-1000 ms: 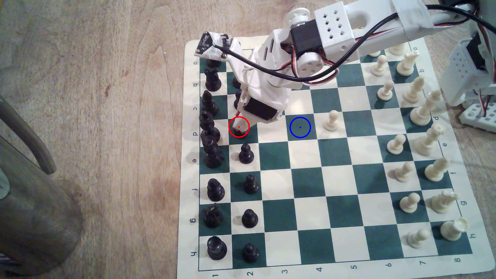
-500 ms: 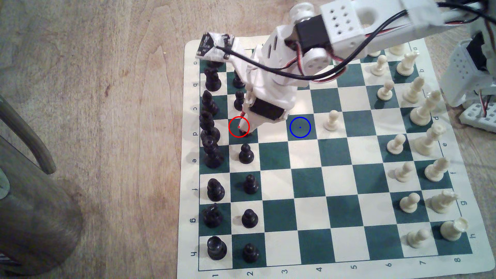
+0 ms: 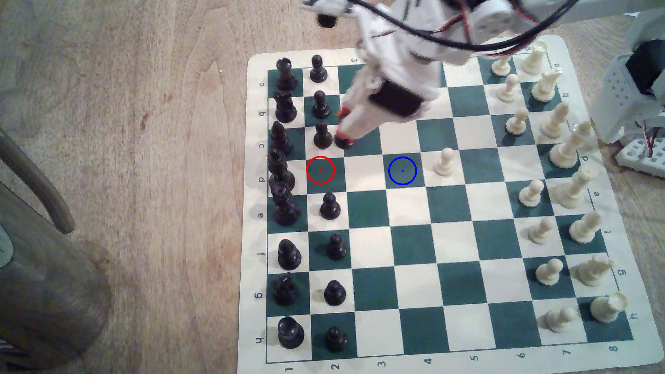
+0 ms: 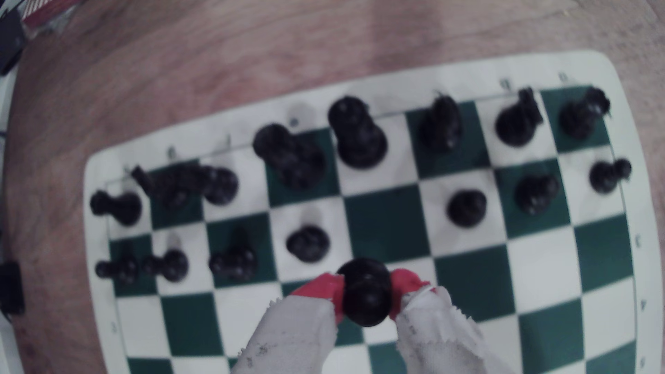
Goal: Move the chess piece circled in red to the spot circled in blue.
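We see the gripper (image 3: 343,138) closed on the pawn (image 3: 344,141), its two red-tipped fingers (image 4: 320,289) pressing the piece from either side just below its ball head. In the wrist view the pawn (image 4: 367,295) sits squarely between those tips, with the board (image 4: 108,215) blurred below it, and we cannot tell from that view whether its base touches anything. In the exterior view the pawn hangs at the low end of the tilted gripper, over the line between a white and a green square, close beside another black pawn (image 3: 322,136) on the exterior view's left.

The red-ringed square (image 3: 320,170) lies just below and to the exterior view's left of the gripper and holds no piece. The spot (image 3: 402,170), a green square with a blue ring and centre dot, lies below and to the exterior view's right of the gripper, apart from it, and also stands bare. A white pawn (image 3: 444,162) stands one square beyond the spot, farther to the exterior view's right.

The board (image 3: 252,251) carries the black back-rank pieces (image 3: 284,208) and remaining black pawns to the exterior view's left of the gripper, and the white pieces (image 3: 568,151) well apart on the exterior view's right.
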